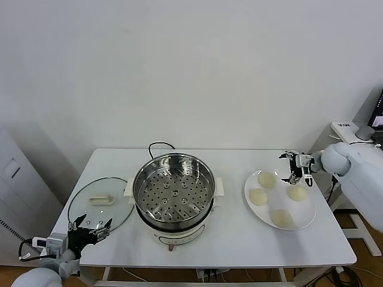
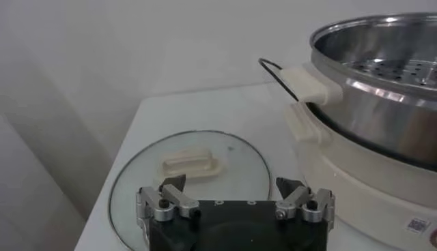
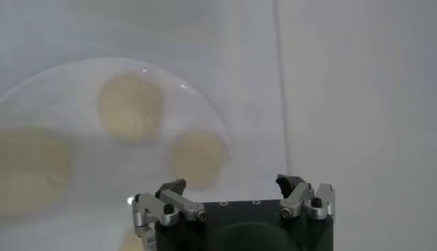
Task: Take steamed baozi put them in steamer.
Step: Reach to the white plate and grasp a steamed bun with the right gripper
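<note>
Four cream-white baozi lie on a round white plate at the table's right: one at the far left, one at the left, one at the right, one at the front. My right gripper is open and empty, hovering over the plate's far edge. In the right wrist view, the gripper hangs open above the plate, with one baozi closest. The steel steamer stands mid-table with its perforated tray empty. My left gripper waits open at the front left.
A round glass lid with a cream handle lies flat to the left of the steamer; it also shows in the left wrist view just beyond my left gripper. The steamer's black cord loops behind it.
</note>
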`<state>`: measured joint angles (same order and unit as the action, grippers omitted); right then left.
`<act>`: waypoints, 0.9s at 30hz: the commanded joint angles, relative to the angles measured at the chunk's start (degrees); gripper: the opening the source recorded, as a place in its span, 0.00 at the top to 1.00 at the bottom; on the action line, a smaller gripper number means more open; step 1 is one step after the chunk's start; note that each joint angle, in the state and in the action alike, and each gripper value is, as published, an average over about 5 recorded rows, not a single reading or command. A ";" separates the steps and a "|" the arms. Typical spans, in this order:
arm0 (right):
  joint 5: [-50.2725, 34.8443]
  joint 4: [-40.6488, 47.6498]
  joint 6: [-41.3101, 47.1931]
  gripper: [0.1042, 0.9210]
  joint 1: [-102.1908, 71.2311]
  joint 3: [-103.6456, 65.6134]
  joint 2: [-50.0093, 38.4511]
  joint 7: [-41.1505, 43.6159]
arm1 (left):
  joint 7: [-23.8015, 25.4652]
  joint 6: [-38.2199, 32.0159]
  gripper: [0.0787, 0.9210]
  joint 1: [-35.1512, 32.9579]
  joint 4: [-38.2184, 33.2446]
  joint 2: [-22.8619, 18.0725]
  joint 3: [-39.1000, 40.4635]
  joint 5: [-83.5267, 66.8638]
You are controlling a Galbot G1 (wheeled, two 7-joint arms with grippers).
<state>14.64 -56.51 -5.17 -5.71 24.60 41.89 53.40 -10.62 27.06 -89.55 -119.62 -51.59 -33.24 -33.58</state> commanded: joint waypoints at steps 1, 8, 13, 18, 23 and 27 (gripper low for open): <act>1.11 13.58 -3.09 0.12 8.58 8.03 7.80 5.15 | -0.02 0.29 0.12 0.46 0.20 0.21 0.24 0.22; 3.30 18.51 -3.85 0.12 7.98 6.63 11.58 5.24 | 0.04 0.52 0.12 0.97 0.17 0.49 0.55 0.20; 4.97 20.73 -3.79 0.12 6.79 5.43 13.47 4.69 | 0.09 0.51 0.12 1.16 0.29 0.85 0.55 0.13; 6.84 22.92 -3.89 0.12 5.35 3.30 15.16 3.61 | 0.14 0.46 0.12 1.22 0.33 1.02 0.56 0.06; 8.83 24.80 -3.88 0.13 4.66 1.13 16.55 2.66 | 0.21 0.36 0.12 1.22 0.34 1.14 0.68 0.02; 9.96 25.68 -3.72 0.17 4.32 0.00 17.10 2.43 | 0.24 0.30 0.12 1.26 0.26 1.21 0.88 -0.03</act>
<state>22.30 -34.33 -8.64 -1.41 26.22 56.73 55.99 -10.42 27.43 -88.33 -119.32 -50.46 -32.52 -33.56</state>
